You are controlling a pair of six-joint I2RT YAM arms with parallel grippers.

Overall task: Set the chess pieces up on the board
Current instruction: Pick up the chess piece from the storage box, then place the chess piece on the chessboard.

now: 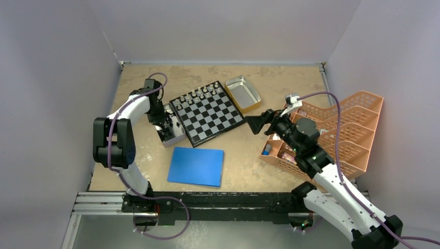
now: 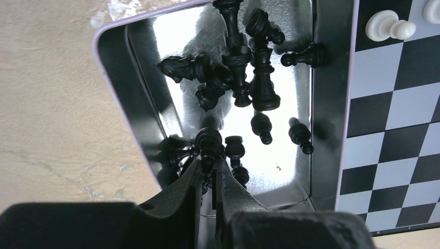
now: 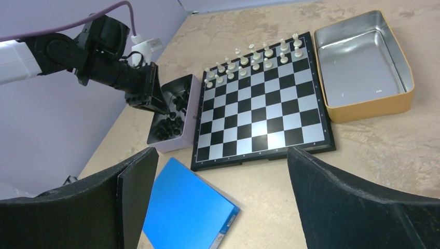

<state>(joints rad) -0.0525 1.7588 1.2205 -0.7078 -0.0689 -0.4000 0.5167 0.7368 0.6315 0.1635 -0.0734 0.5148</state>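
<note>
1. Pale lilac walls close in a tan table (image 1: 270,155), seen from above with the arm bases at 6 o'clock.
2. A pink plastic basket (image 1: 358,129) sits at the table's 3 o'clock edge, partly behind the right arm.
3. The board (image 1: 207,112), black-bordered and chequered, lies a little left of the table's middle and is turned slightly.
4. A blue sheet (image 1: 196,166) lies flat at 6 o'clock from the board, close to it but not touching.
5. A gold-sided metal tray (image 1: 243,93) stands at 2 o'clock from the board, just beside its corner.
6. A shiny tin (image 2: 129,104) lies against the board's 9 o'clock edge.
7. The right gripper (image 3: 222,153) hovers at 3 o'clock from the board with its jaws spread wide and nothing between them.
8. The left gripper (image 2: 210,163) reaches down into the tin, its fingers pinched nearly together.
9. White pieces (image 3: 254,57) stand upright in two rows along the board's 12 o'clock edge.
10. Loose black pieces (image 2: 238,67) lie jumbled on their sides across the tin's floor.
11. One black piece (image 2: 209,141) is clamped at the left fingertips, its round base showing just past them.
</note>
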